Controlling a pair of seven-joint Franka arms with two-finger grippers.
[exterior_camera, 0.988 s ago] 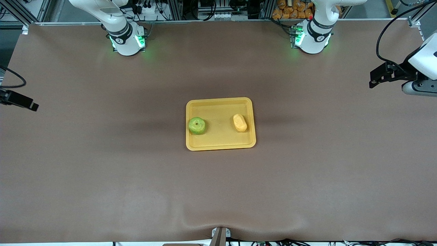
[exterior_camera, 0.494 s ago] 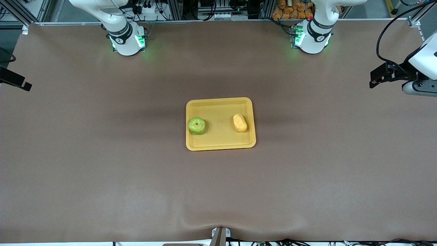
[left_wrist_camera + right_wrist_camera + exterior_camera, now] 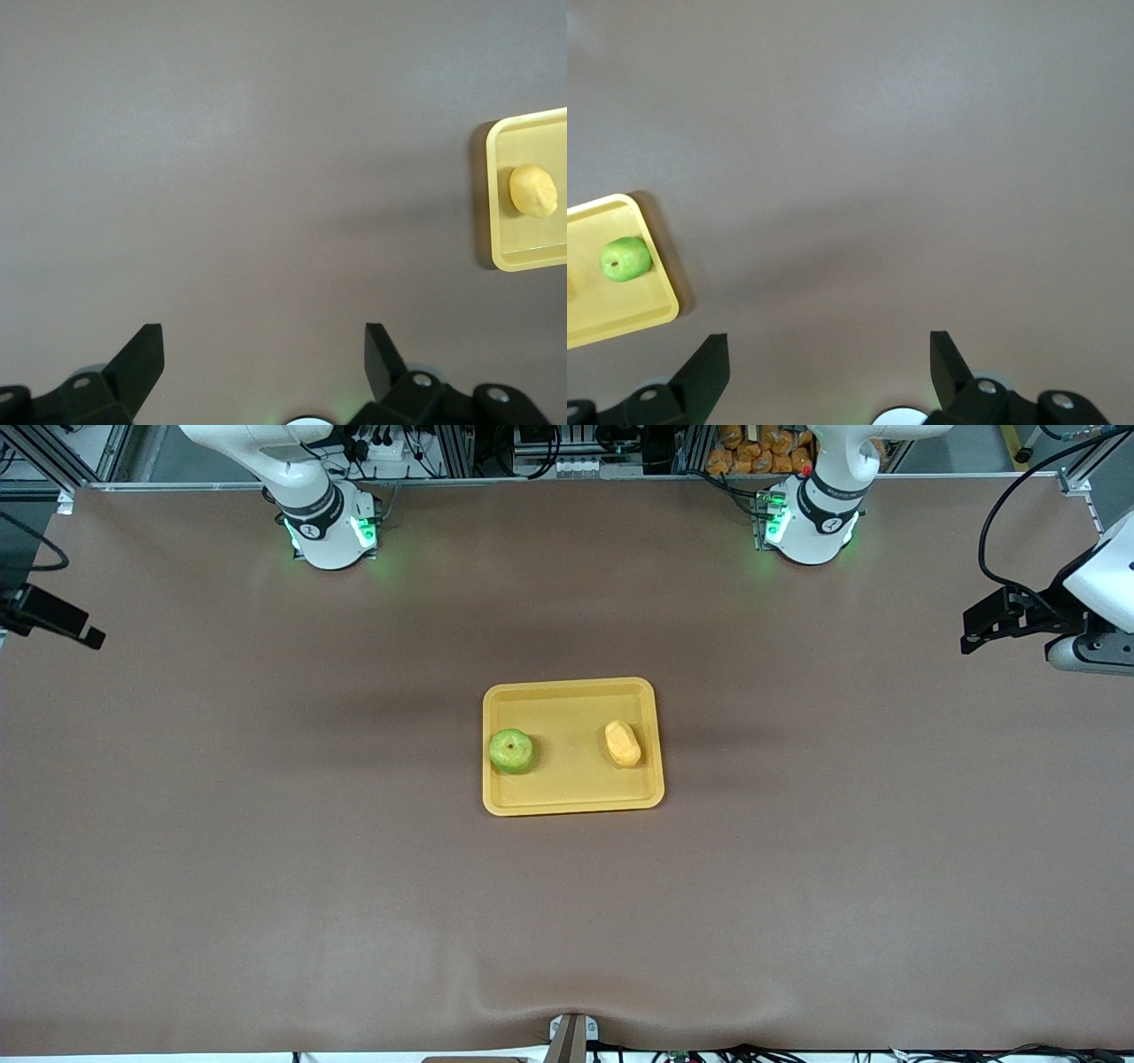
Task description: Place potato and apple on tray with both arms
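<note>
Both fruits sit on the yellow tray (image 3: 572, 802) at mid-table: the green apple (image 3: 511, 750) at the end toward the right arm, touching or nearly touching the rim, the potato (image 3: 623, 743) toward the left arm's end, the two well apart. Your left gripper (image 3: 263, 354) hangs high over bare brown table at the left arm's end, jaws spread wide and empty; your right gripper (image 3: 828, 354) hangs likewise over the right arm's end, jaws apart, holding nothing. By the look of it the placing is done and you are at the parking step; the next move calls only for keeping both arms clear of the tray
</note>
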